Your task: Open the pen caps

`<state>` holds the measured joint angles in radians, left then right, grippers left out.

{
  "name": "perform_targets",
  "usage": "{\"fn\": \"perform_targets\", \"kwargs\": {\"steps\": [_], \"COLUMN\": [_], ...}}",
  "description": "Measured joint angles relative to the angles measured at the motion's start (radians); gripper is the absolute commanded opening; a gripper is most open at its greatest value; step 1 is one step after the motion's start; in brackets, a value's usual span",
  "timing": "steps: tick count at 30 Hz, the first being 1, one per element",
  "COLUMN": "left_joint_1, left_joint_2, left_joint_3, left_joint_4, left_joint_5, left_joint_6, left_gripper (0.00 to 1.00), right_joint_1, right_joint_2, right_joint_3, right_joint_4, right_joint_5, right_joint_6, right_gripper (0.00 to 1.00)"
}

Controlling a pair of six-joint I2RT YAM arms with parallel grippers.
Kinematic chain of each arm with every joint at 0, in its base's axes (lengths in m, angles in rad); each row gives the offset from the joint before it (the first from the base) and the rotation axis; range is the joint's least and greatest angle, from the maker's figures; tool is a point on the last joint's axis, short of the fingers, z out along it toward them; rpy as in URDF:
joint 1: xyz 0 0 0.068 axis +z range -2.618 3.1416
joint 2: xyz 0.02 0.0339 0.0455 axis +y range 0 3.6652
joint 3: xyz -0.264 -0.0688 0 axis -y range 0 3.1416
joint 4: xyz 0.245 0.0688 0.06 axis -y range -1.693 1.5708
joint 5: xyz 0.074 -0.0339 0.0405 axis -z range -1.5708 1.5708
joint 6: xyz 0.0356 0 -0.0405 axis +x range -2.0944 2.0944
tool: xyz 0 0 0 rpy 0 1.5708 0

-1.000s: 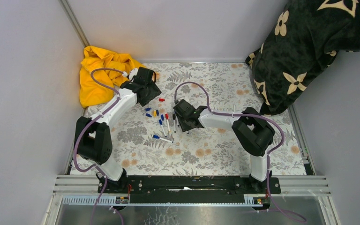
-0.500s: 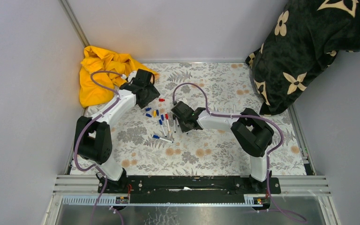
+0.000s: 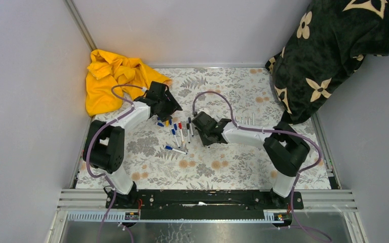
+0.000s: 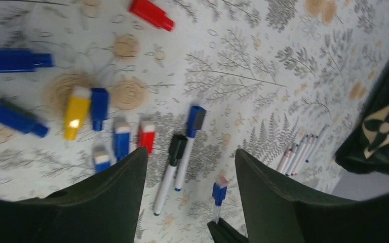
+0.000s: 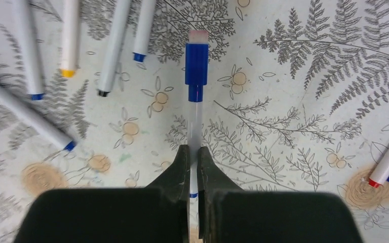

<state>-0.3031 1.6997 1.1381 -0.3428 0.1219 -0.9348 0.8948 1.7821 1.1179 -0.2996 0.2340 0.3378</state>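
My right gripper (image 5: 193,152) is shut on the white barrel of a pen (image 5: 194,121). Its blue cap (image 5: 196,70) is on and points away from the jaws, above the floral mat. The left wrist view shows this same pen (image 4: 219,193) between the fingers of my open left gripper (image 4: 190,158), which touches nothing. Loose pen caps lie beyond: a red cap (image 4: 151,13), blue caps (image 4: 15,59), a yellow one (image 4: 76,111). Five capped pens (image 4: 180,157) lie beside them. In the top view the left gripper (image 3: 171,107) and right gripper (image 3: 197,120) face each other over the pens (image 3: 181,132).
A row of several uncapped pens (image 4: 299,152) lies right of the grippers. More white pens (image 5: 71,35) lie to the left in the right wrist view. A yellow cloth (image 3: 111,81) sits at the back left, a dark flowered blanket (image 3: 329,55) at the back right.
My right gripper has shut on the blue-capped pen and drawn slightly right. My left gripper has swung right, over the caps, toward the held pen.
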Motion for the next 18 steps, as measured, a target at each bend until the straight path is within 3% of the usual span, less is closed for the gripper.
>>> {"fn": "perform_targets", "kwargs": {"steps": [7,18], "left_joint_1": [-0.052,-0.151], "left_joint_2": [0.045,0.086], "left_joint_3": [-0.001,0.000], "left_joint_4": [0.111,0.207], "left_joint_5": [0.126,0.206], "left_joint_6": [-0.017,-0.062], "left_gripper": [0.70,0.68], "right_joint_1": [-0.033,-0.117], "right_joint_2": [-0.116,-0.133], "right_joint_3": [-0.006,-0.006], "right_joint_4": [0.000,0.006], "right_joint_5": [-0.069,-0.173], "right_joint_6": [0.001,0.012], "right_gripper": [0.00,0.00]}}
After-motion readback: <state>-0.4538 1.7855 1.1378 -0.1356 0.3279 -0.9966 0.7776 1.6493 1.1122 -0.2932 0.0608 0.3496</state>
